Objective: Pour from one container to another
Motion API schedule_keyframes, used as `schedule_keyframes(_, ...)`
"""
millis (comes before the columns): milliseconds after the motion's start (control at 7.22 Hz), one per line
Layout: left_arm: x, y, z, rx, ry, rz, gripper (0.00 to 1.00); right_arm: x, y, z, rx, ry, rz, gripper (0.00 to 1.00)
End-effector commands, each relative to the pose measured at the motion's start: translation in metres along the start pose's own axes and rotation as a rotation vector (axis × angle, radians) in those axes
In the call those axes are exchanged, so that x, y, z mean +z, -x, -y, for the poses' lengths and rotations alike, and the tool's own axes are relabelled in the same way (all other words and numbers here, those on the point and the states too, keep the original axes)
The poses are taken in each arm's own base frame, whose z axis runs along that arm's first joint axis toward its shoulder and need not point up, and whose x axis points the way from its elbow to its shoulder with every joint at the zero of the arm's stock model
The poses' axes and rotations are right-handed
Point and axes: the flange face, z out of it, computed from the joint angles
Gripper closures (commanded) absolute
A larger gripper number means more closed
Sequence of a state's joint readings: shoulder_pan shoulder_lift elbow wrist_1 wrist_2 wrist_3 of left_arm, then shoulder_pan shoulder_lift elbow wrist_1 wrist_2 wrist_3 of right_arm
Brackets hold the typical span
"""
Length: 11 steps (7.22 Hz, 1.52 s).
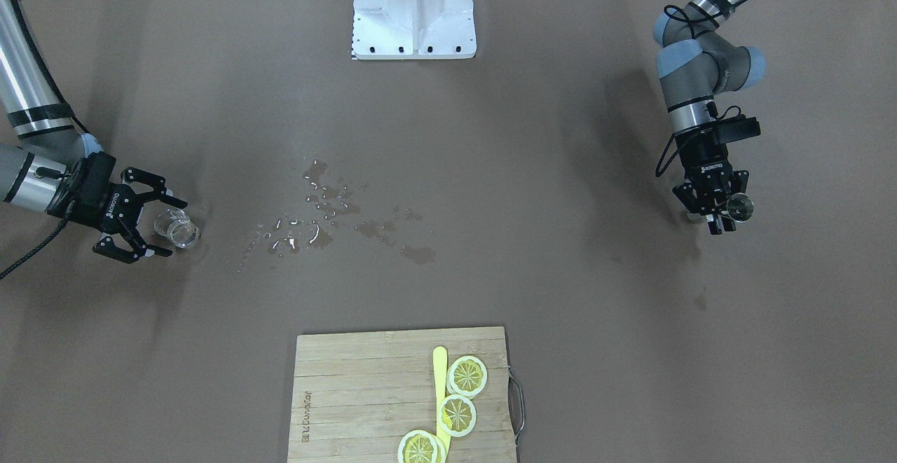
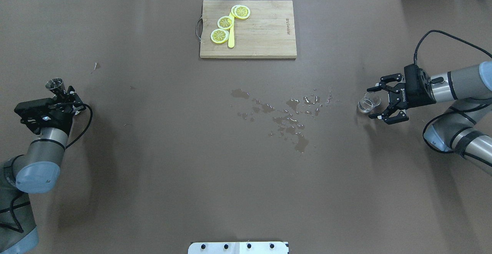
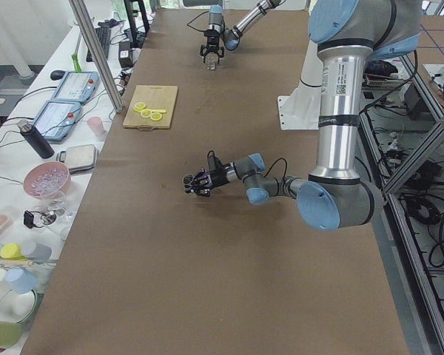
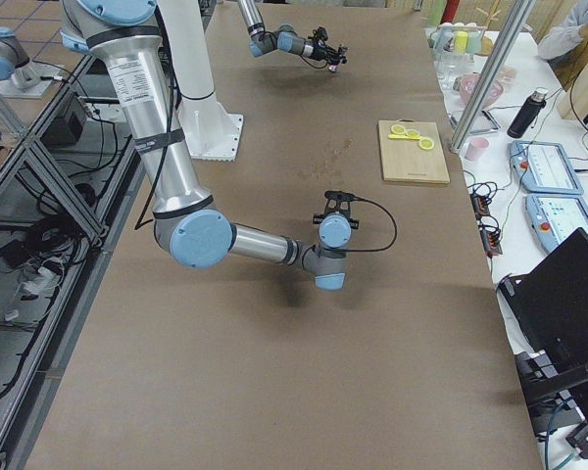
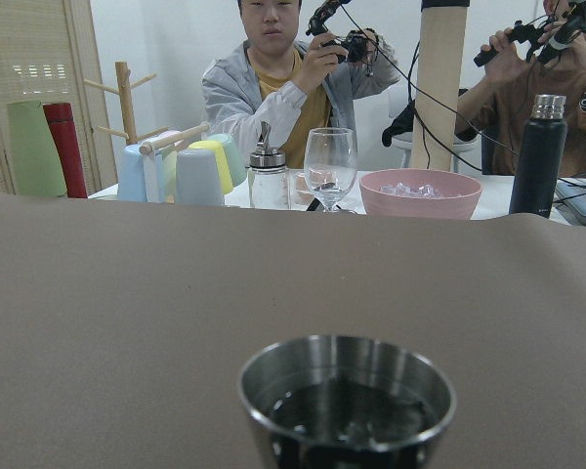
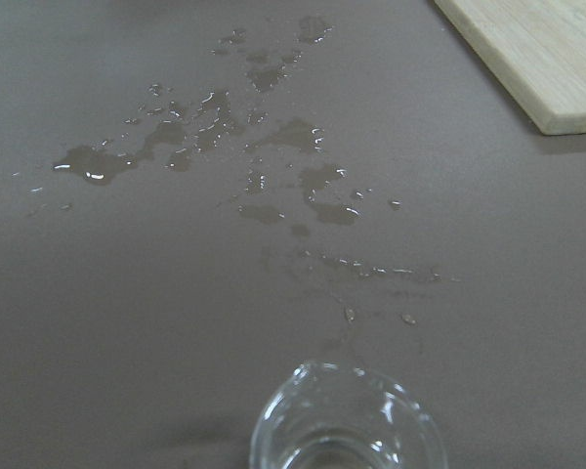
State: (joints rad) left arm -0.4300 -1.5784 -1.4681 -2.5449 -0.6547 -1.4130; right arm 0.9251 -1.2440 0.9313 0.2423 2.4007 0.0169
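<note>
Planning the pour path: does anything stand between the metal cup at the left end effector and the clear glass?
Nothing solid: only spilled water puddles lie between the small steel cup and the clear glass; the bamboo cutting board sits aside.

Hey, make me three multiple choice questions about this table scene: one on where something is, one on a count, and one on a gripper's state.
1. Where is the spill?
A. on the board
B. on the middle of the table
C. inside the glass

2. How many lemon slices are on the board?
A. two
B. five
C. three

3. The right gripper is:
A. open by the glass
B. shut on the glass
C. shut on a lemon slice

Answers: 1 B, the puddles lie on bare table; 2 C, three slices show on the board; 3 A, its fingers are spread with the glass at their tips.
</note>
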Motion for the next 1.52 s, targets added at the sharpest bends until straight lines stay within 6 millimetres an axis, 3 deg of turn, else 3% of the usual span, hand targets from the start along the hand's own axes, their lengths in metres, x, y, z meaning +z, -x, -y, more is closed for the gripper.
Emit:
schedule_keyframes(0, 0.002, 0.003, 0.0, 0.002, -0.004, 0.006, 0.86, 0.003, 0.002, -0.004, 0.008, 0.007, 0.006, 0.07)
schedule_keyframes(139, 0.004, 0.001, 0.008, 0.0, -0.013, 0.005, 0.99, 0.005, 0.003, -0.005, 0.01, 0.009, 0.009, 0.07)
schedule_keyframes(416, 0.006, -0.003, 0.034, 0.04, -0.032, -0.002, 1.0, 0.007, 0.003, -0.004, 0.014, 0.008, 0.012, 0.07)
schedule_keyframes(693, 0.008, -0.005, 0.042, 0.054, -0.026, -0.006, 1.0, 0.008, 0.003, -0.003, 0.018, 0.009, 0.012, 0.1)
schedule_keyframes(970, 0.001, -0.014, 0.065, 0.026, -0.03, -0.09, 1.0, 0.009, 0.002, -0.003, 0.025, 0.015, 0.012, 0.26)
schedule_keyframes(1386, -0.006, -0.065, 0.092, 0.037, -0.036, -0.211, 1.0, 0.008, 0.001, -0.002, 0.028, 0.014, 0.01, 0.5)
